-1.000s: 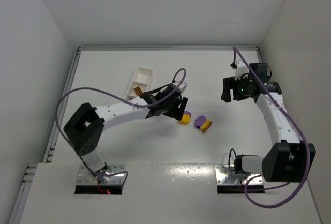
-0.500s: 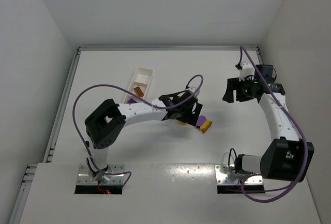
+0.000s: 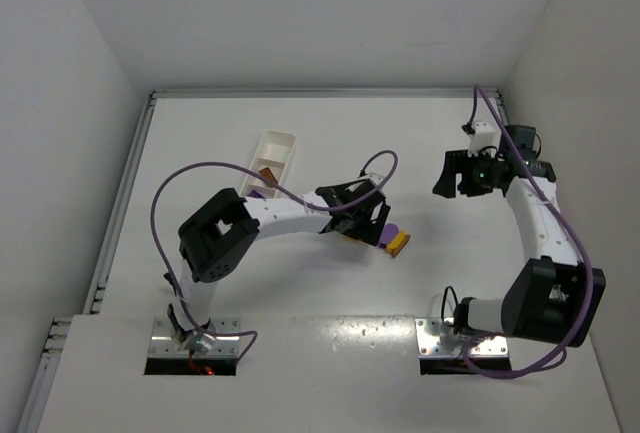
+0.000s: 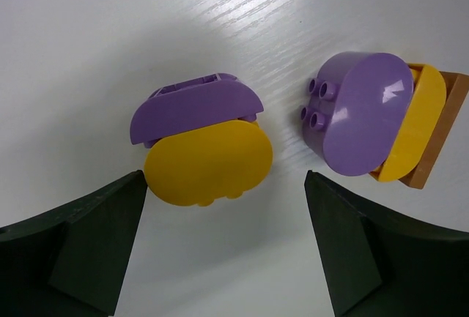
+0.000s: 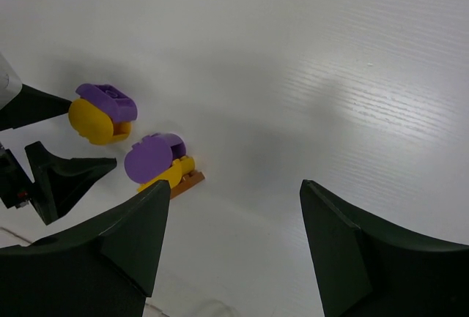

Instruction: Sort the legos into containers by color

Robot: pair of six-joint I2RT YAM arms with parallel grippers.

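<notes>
Left claw (image 4: pixel 223 181) wide open, empty, over yellow lego (image 4: pixel 209 162); purple lego (image 4: pixel 194 105) touching at its 12 o'clock. Right claw (image 5: pixel 234 185) open, empty.

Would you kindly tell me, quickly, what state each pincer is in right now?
Left pincer: open, empty, with the yellow lego framed between its fingers.
Right pincer: open, empty.

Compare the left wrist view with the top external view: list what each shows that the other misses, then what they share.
Left wrist only: the studs on the purple lego, and the yellow lego untouched between the fingers of the left pincer. Top external only: the white tray and the right pincer. Shared: the purple, yellow and brown-orange stack.
</notes>
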